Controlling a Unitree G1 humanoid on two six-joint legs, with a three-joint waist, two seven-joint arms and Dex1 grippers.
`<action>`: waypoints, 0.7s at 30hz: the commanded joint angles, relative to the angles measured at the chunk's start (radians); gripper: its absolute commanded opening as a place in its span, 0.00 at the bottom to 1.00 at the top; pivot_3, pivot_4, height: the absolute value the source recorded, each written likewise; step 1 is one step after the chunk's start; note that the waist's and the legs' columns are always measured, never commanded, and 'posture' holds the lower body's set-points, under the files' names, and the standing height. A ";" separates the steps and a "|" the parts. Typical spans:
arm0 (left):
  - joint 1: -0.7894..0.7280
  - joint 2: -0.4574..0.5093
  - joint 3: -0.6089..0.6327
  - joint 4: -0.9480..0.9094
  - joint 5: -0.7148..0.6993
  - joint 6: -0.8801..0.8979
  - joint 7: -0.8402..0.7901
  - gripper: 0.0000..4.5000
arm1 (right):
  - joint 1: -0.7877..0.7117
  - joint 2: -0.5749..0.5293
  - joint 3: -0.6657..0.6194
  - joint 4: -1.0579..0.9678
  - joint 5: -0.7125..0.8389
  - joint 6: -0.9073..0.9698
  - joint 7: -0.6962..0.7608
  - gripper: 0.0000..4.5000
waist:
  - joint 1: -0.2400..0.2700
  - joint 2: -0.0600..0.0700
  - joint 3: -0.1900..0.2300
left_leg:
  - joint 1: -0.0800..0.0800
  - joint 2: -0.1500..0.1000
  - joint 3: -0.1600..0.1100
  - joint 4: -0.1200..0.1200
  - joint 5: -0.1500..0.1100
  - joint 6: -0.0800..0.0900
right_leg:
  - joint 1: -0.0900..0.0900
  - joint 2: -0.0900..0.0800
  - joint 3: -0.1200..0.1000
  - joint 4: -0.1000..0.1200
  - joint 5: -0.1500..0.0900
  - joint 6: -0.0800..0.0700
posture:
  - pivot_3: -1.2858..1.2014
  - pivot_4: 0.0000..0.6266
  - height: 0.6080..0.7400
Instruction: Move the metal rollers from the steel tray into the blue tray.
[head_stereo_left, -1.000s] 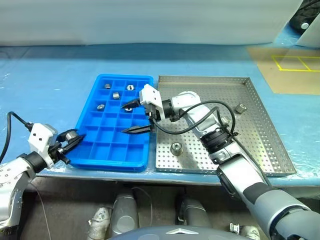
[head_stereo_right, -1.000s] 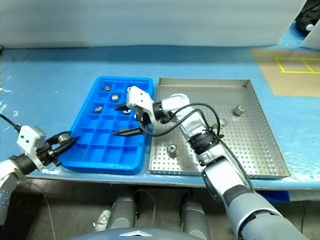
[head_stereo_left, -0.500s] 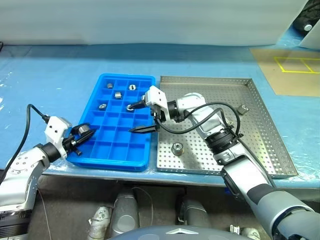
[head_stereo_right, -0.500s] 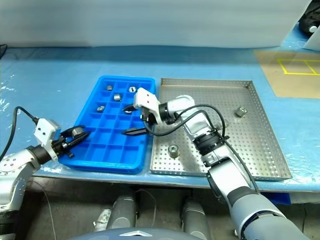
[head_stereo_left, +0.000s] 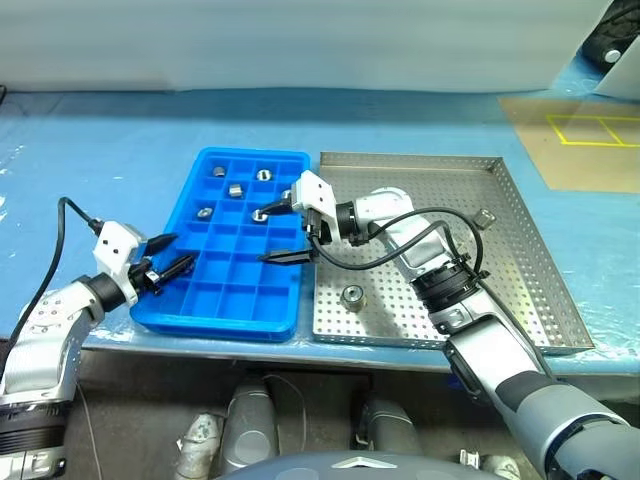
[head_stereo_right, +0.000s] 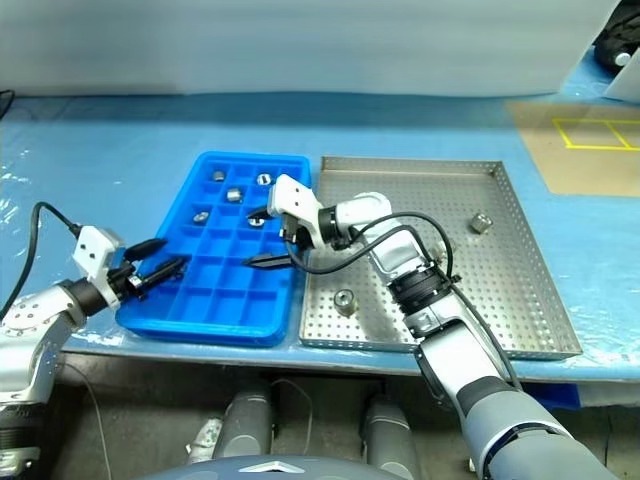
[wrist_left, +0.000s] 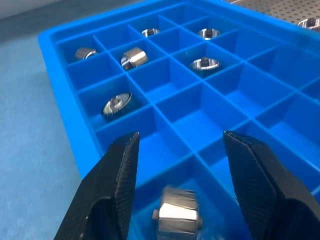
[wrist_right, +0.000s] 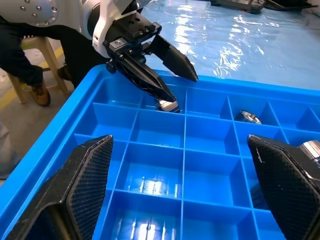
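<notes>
The blue tray lies left of the steel tray. My left gripper hovers open over the blue tray's near left corner. A metal roller sits loose between and below its fingers, inside a left-edge compartment and free of both fingers. Several more rollers rest in the far compartments. My right gripper stands wide open and empty over the blue tray's right side. At least three rollers remain on the steel tray, one near the front left, one at the right and one partly hidden by my right arm.
Both trays sit on a blue table covering near the table's front edge. A brown board with yellow lines lies at the far right. A black cable loops from my left wrist.
My left gripper has moved in over the blue tray's near left corner and opened, letting go of the roller it held. The right gripper has hardly moved.
</notes>
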 joint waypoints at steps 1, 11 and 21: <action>-0.083 0.004 -0.039 -0.016 -0.003 -0.016 -0.018 0.63 | 0.003 -0.016 -0.031 -0.056 0.002 0.002 -0.020 0.99 | -0.003 0.000 0.000 | 0.000 0.000 0.000 0.000 0.000 0.000 | 0.000 0.000 0.000 0.000 0.000 0.000 | 0.54 0.24 1.00; -0.503 -0.130 -0.258 0.173 -0.013 -0.047 -0.205 0.63 | 0.100 -0.179 -0.118 -0.237 0.019 0.117 -0.088 0.99 | -0.032 -0.001 0.000 | -0.001 0.000 0.000 0.008 0.002 -0.003 | 0.002 0.000 0.001 0.002 0.001 0.000 | 0.45 0.24 1.00; -0.924 -0.380 -0.392 1.004 0.219 -0.441 -0.278 0.63 | 0.334 -0.316 -0.257 -0.586 0.043 0.345 -0.261 0.99 | -0.127 -0.001 -0.001 | 0.000 -0.003 0.002 0.010 0.000 0.002 | 0.004 0.000 0.007 -0.001 0.003 0.005 | 0.33 0.24 1.00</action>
